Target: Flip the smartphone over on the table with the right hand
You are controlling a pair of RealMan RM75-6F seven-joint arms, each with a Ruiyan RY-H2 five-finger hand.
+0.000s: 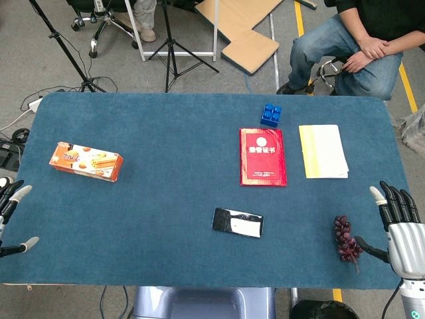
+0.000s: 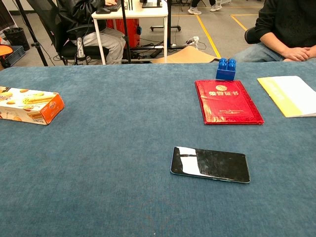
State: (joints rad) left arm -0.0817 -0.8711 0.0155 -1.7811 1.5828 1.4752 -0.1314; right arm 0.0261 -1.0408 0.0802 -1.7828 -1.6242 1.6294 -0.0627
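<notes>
While the phone (image 1: 238, 222) lies flat near the middle of the table (image 1: 153, 133), glossy dark face up, it is touched by neither hand. Reflections are seen across its screen in the chest view. The right hand (image 1: 397, 229) is seen at the table's near right edge, fingers apart and extended, nothing held. Grapes (image 1: 346, 239) lie just beside its thumb, between hand and phone. The left hand (image 1: 12, 212) is seen only partly at the near left edge; its visible fingers are spread and nothing is held. A red booklet (image 1: 263, 157) lies beyond the phone, with a blue block (image 1: 271, 114) just behind it and a yellow-edged pad (image 1: 323, 151) to its right. An orange box (image 1: 86, 161) lies well apart on the left.
</notes>
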